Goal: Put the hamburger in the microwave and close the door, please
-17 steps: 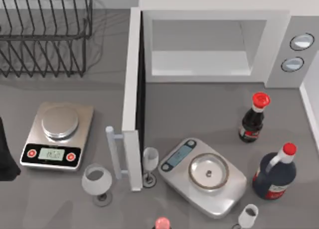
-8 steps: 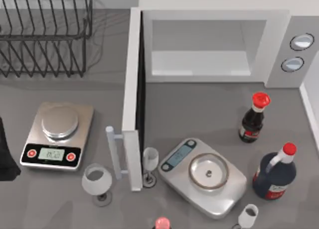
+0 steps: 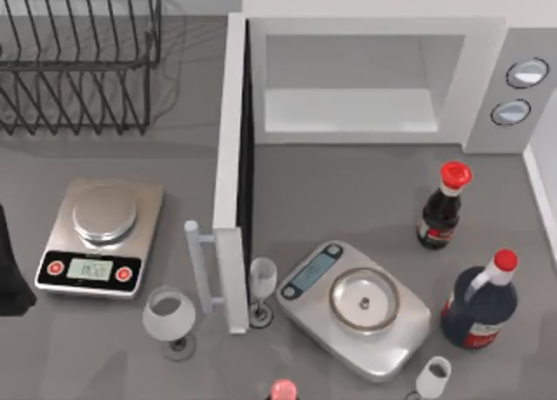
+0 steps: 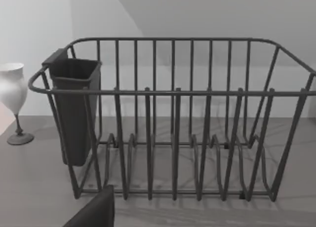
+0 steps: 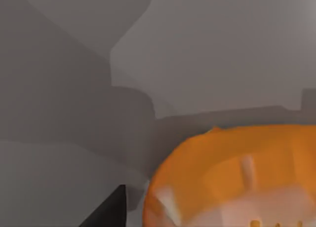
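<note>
The hamburger [image 5: 237, 177], an orange-tan bun with pale filling, lies very close in the right wrist view. A dark part of my right gripper [image 5: 106, 209] sits just beside it, and I cannot tell whether they touch. The white microwave [image 3: 483, 78] stands at the back right of the table with its pale inside showing. Its door [image 3: 228, 156] is swung fully open toward the front, and the white bar handle [image 3: 198, 265] is on its left face. My left arm [image 3: 7, 270] is parked at the table's left edge, with a dark piece of its gripper [image 4: 94, 212] facing the rack.
A wire dish rack [image 3: 78, 52] stands at the back left. One silver scale [image 3: 100, 239] is on the left and another [image 3: 357, 309] sits before the microwave. Wine glasses [image 3: 170, 317] [image 3: 261, 283] flank the door's end. Two red-capped bottles [image 3: 444, 204] [image 3: 483, 300] stand on the right.
</note>
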You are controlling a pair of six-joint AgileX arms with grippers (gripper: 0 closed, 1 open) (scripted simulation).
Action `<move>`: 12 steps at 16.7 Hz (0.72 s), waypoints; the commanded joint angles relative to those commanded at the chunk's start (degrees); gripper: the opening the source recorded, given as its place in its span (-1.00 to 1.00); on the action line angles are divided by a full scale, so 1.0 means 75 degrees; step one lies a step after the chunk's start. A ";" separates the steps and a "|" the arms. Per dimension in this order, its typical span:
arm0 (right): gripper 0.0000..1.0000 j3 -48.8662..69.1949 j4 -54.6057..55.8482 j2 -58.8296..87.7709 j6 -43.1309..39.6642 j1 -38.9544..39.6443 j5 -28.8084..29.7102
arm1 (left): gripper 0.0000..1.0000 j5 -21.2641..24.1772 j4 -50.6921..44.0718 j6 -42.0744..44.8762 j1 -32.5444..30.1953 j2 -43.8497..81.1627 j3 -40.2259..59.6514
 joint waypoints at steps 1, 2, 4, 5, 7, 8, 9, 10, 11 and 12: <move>0.70 0.0000 0.0000 0.0000 0.0000 0.0000 0.0000 | 1.00 0.0000 0.0000 0.0000 0.0000 0.0000 0.0000; 0.55 0.0000 0.0000 0.0000 0.0000 0.0000 0.0000 | 1.00 0.0000 0.0000 0.0000 0.0000 0.0000 0.0000; 0.25 0.0000 0.0000 0.0000 0.0000 0.0000 0.0000 | 1.00 0.0000 0.0000 0.0000 0.0000 0.0000 0.0000; 0.10 0.0000 0.0000 0.0000 0.0000 0.0000 0.0000 | 1.00 0.0000 0.0000 0.0000 0.0000 0.0000 0.0000; -0.21 0.0000 0.0000 0.0000 0.0000 0.0000 0.0000 | 1.00 0.0000 0.0000 0.0000 0.0000 0.0000 0.0000; -0.36 0.0000 0.0000 0.0000 0.0000 0.0000 0.0000 | 1.00 0.0000 0.0000 0.0000 0.0000 0.0000 0.0000; -0.51 0.0000 0.0000 0.0000 0.0000 0.0000 0.0000 | 1.00 0.0000 0.0000 0.0000 0.0000 0.0000 0.0000; -0.66 0.0000 0.0000 0.0000 0.0000 0.0000 0.0000 | 1.00 0.0000 0.0000 0.0000 0.0000 0.0000 0.0000; -0.81 0.0000 0.0000 0.0000 0.0000 0.0000 0.0000 | 1.00 0.0000 0.0000 0.0000 0.0000 0.0000 0.0000; -0.96 0.0000 0.0000 0.0000 0.0000 0.0000 0.0000 | 1.00 0.0000 0.0000 0.0000 0.0000 0.0000 0.0000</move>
